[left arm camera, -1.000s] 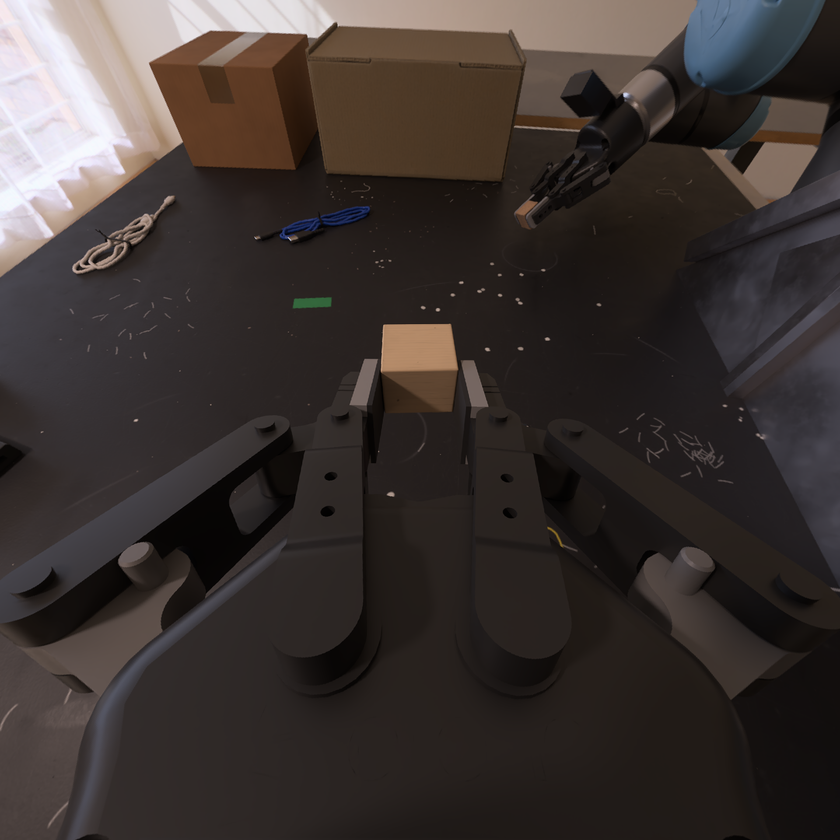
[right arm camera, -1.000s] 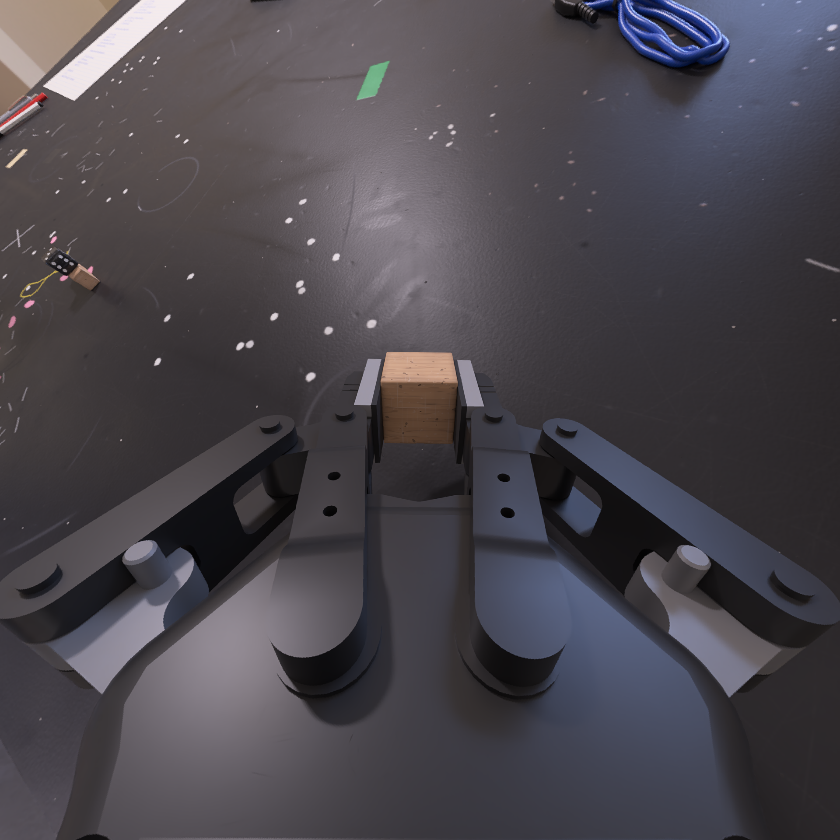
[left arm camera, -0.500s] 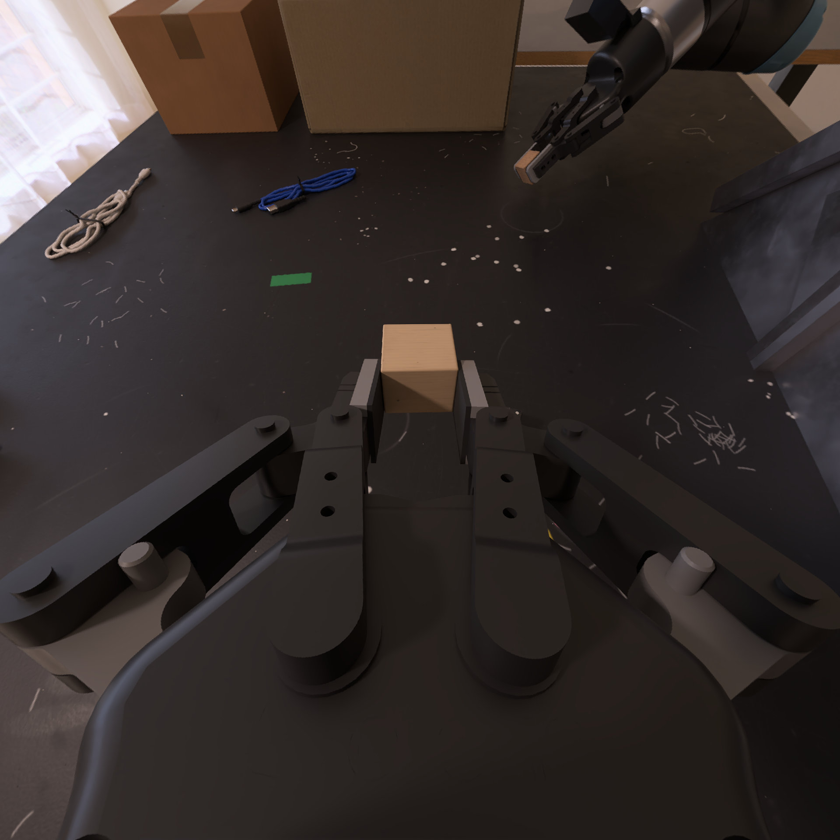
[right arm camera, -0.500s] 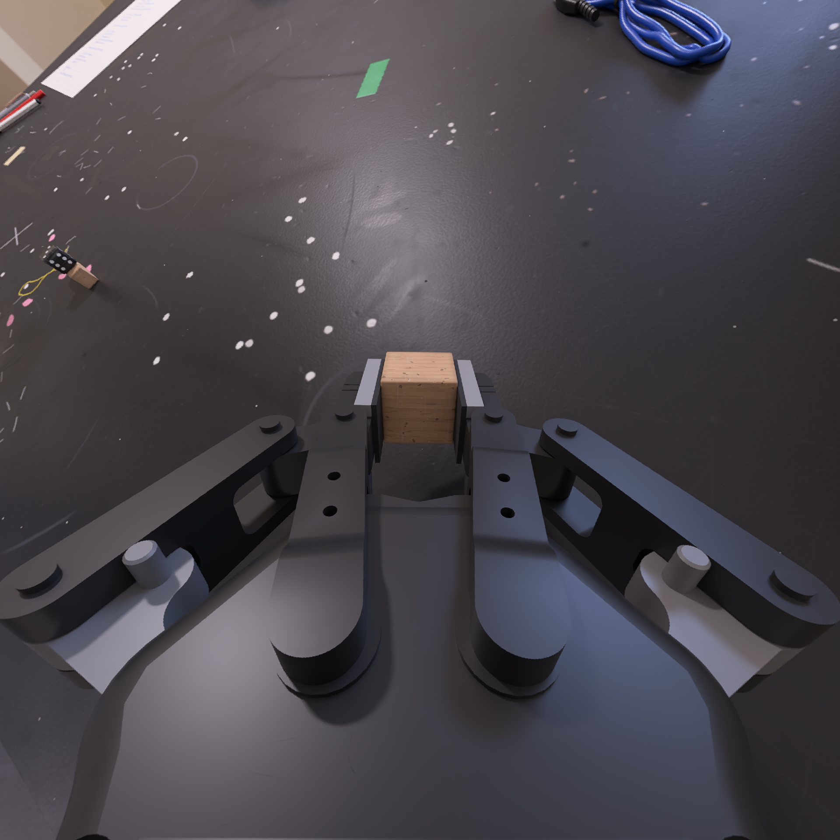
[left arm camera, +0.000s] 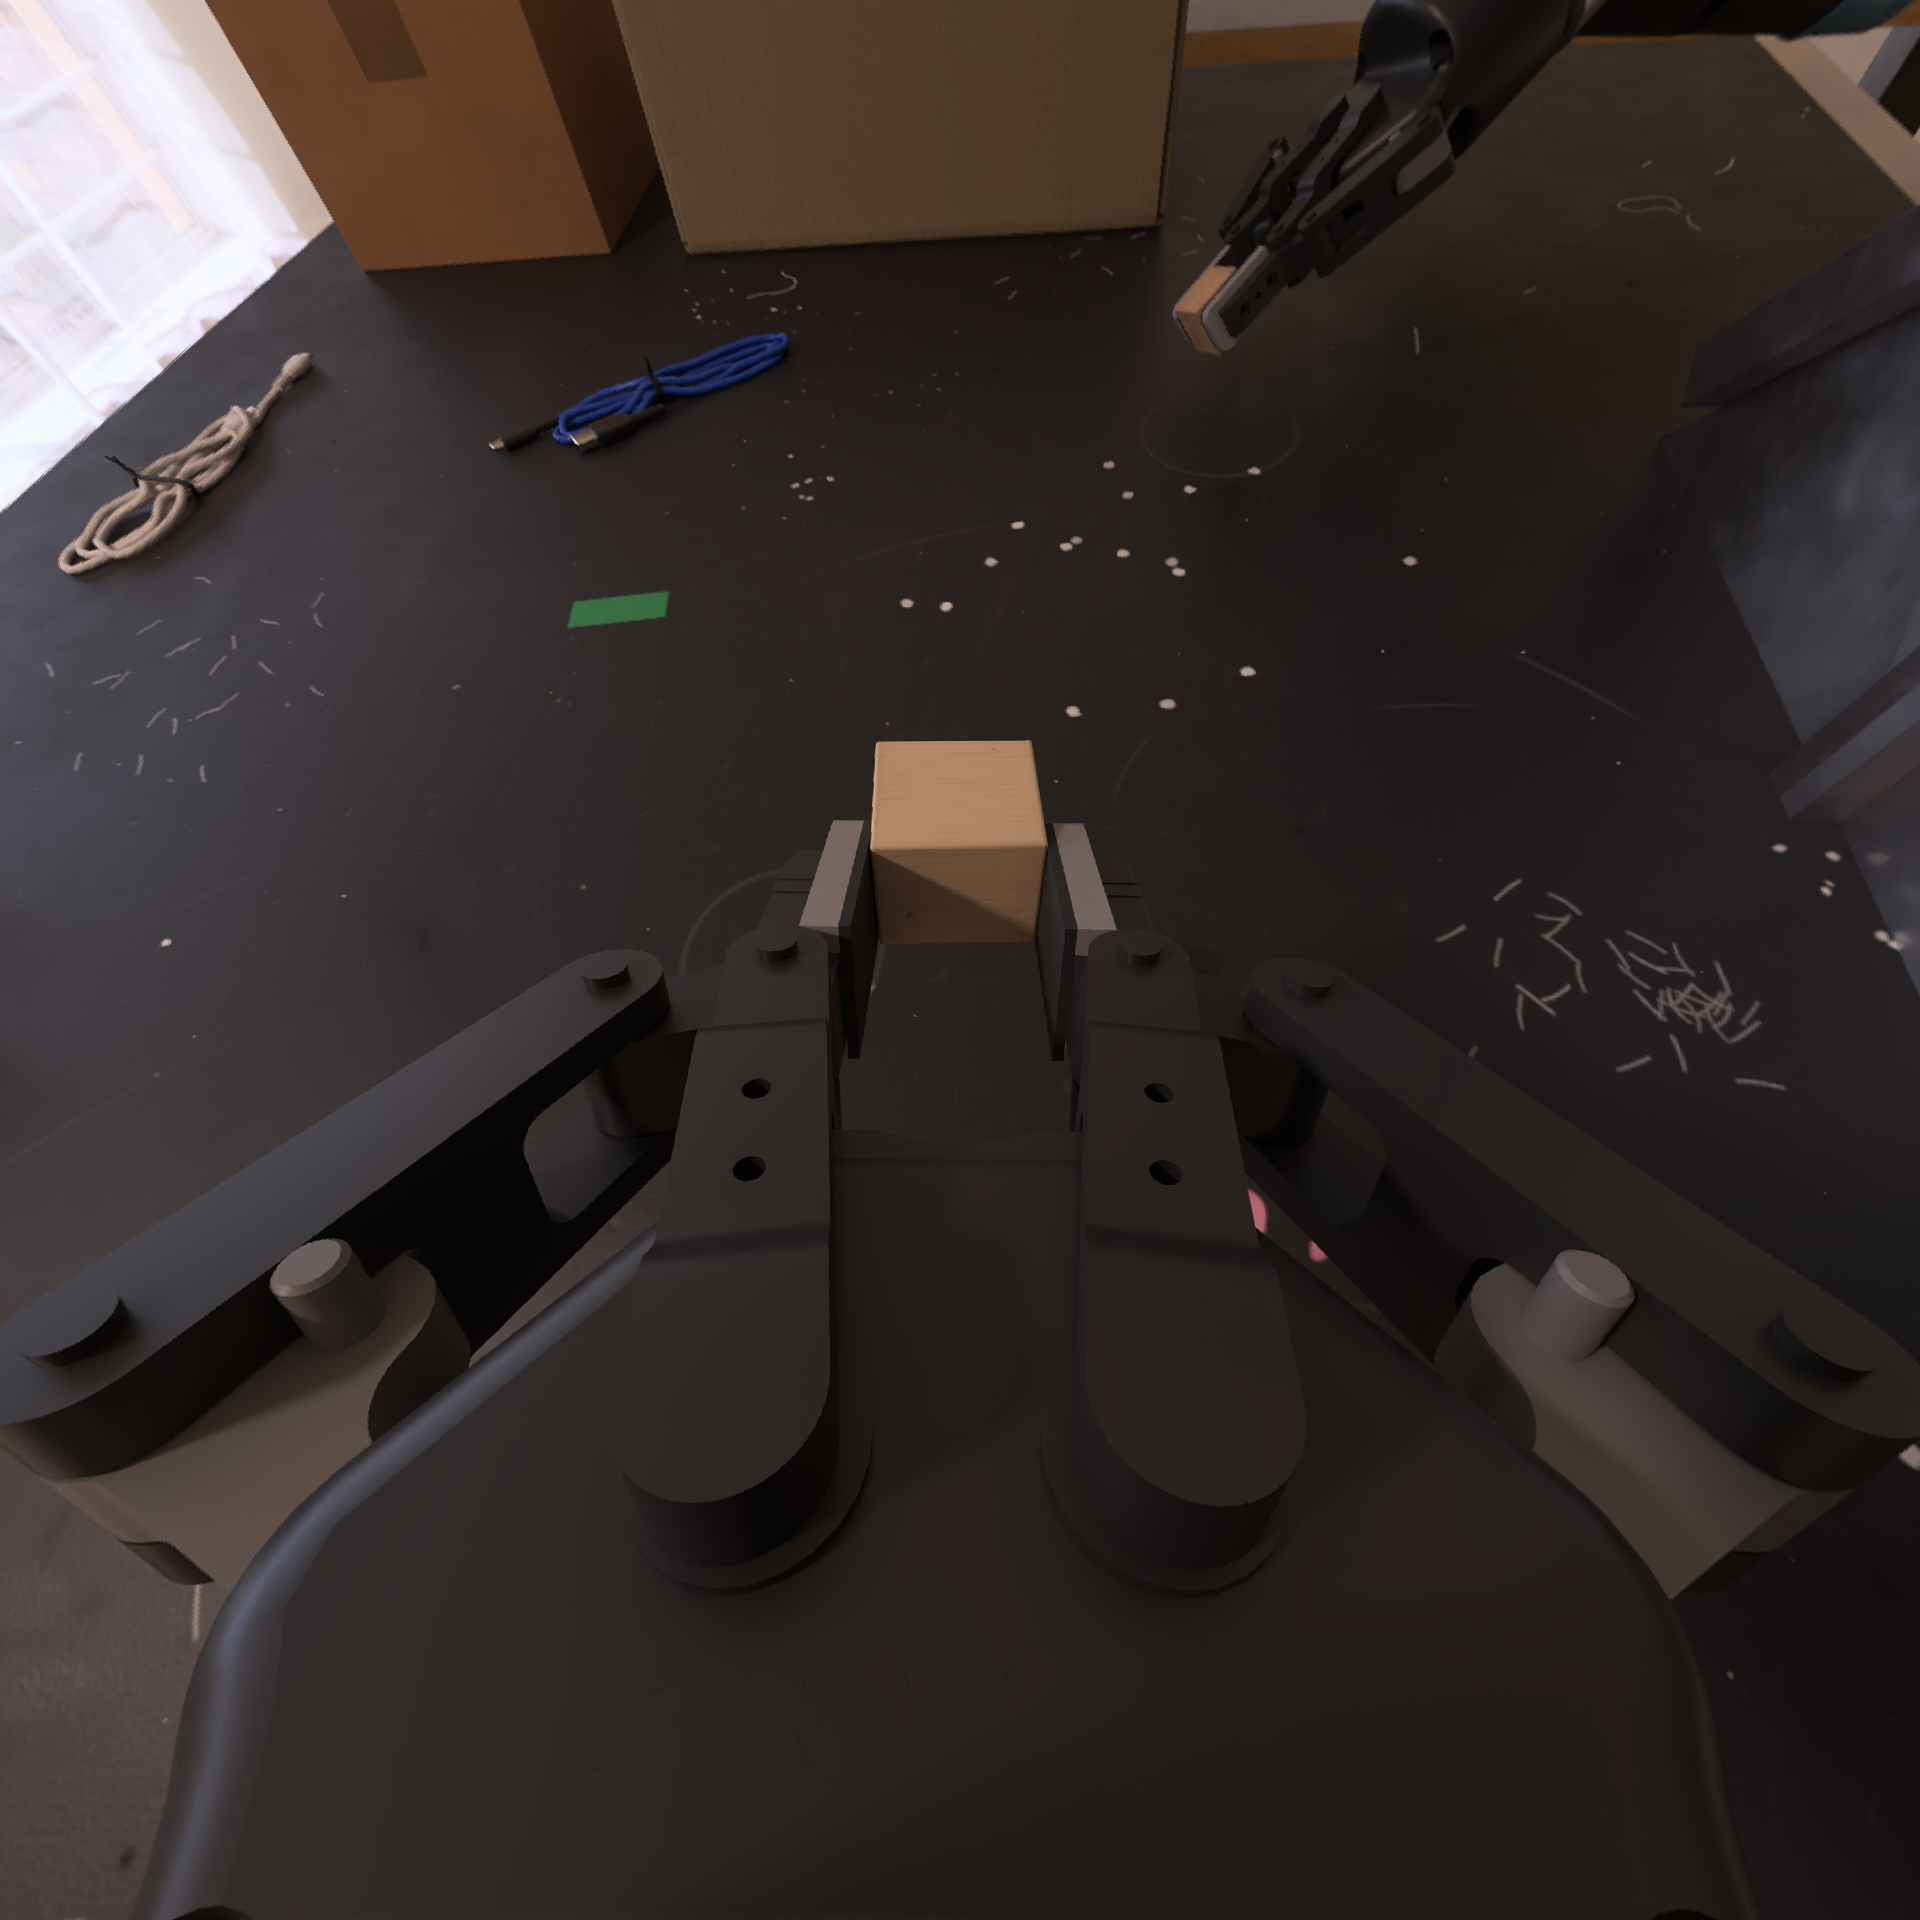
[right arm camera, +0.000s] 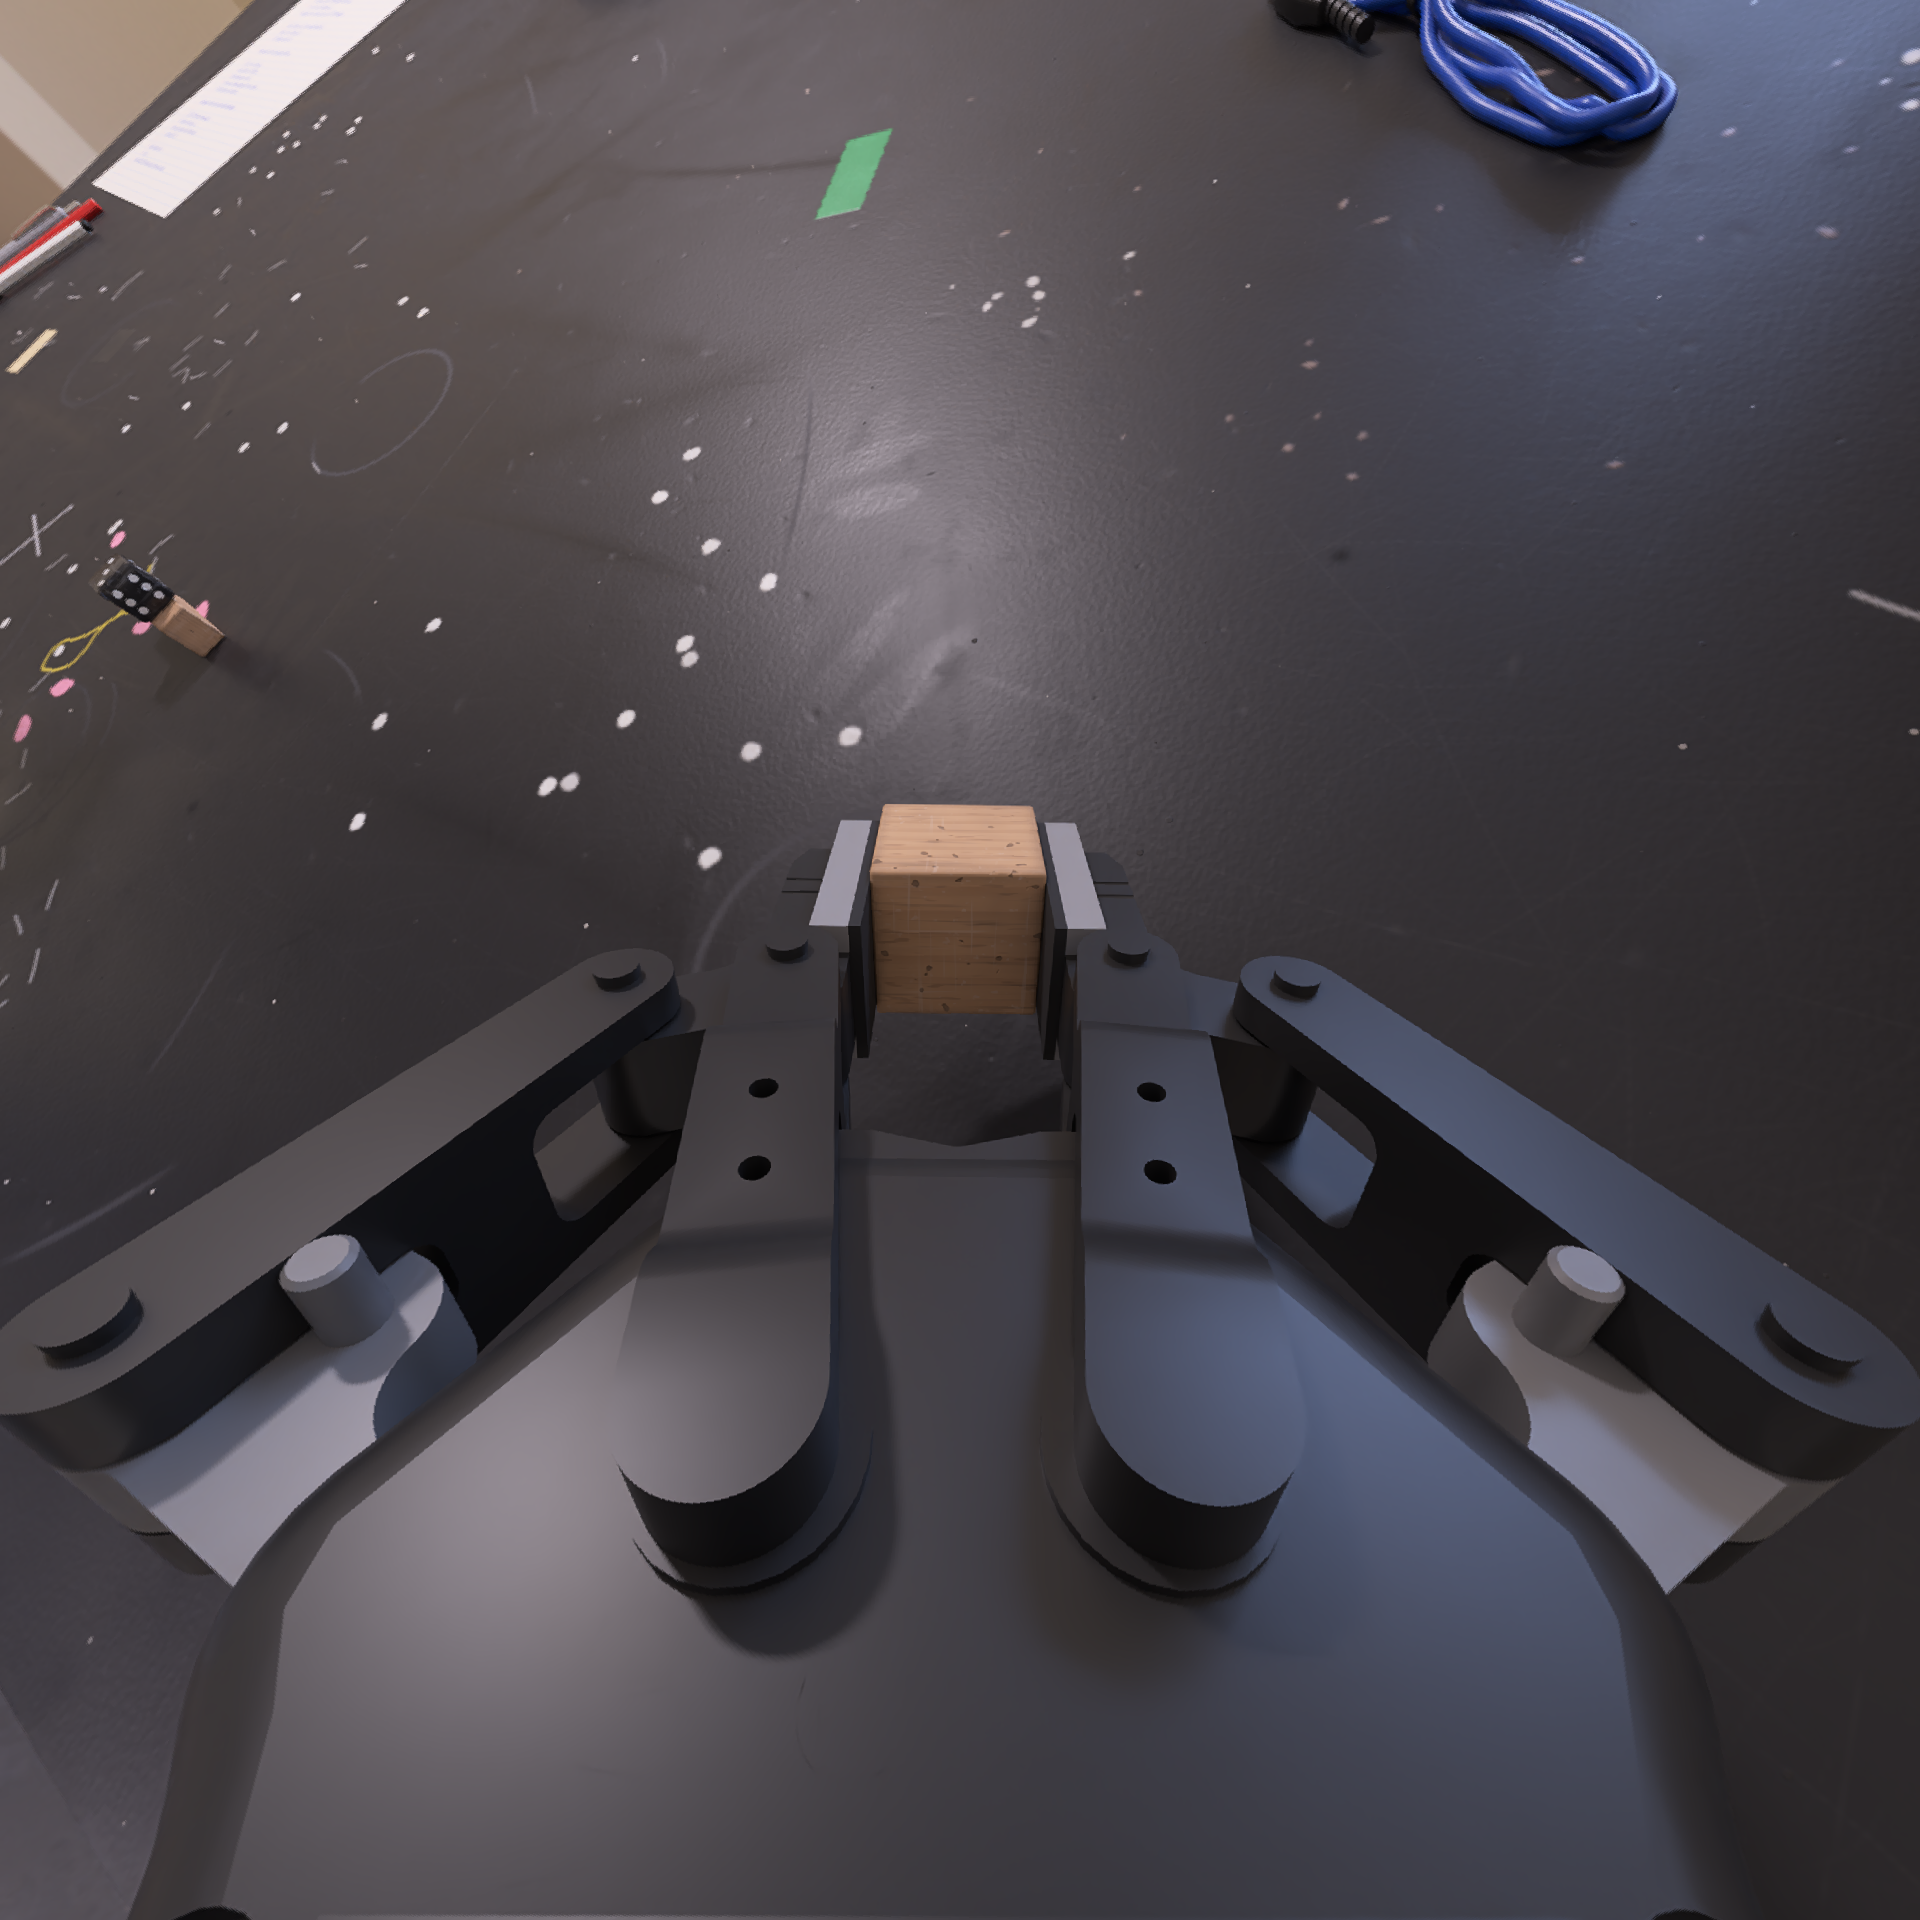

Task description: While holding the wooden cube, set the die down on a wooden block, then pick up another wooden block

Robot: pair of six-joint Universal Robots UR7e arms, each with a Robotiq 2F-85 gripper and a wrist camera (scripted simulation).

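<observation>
Wooden cube (right arm camera: 956, 909) sits clamped between the right gripper (right arm camera: 956, 914) jaws; left gripper (left arm camera: 956, 883) jaws clamp another wooden block (left arm camera: 956, 842). Far left, the die (right arm camera: 135, 590) rests squarely on a block (right arm camera: 189, 628) and sits stable.

Left gripper (left arm camera: 956, 883) is pinched narrow, both fingers (left arm camera: 831, 894) pressed flat on the sides of a pale wooden cube (left arm camera: 956, 831), held clear above the dark surface (left arm camera: 727, 727). Right gripper (right arm camera: 956, 904) is clamped just the same on its own grained wooden block (right arm camera: 956, 904), angled down toward that surface, arm reaching in from the far right.
</observation>
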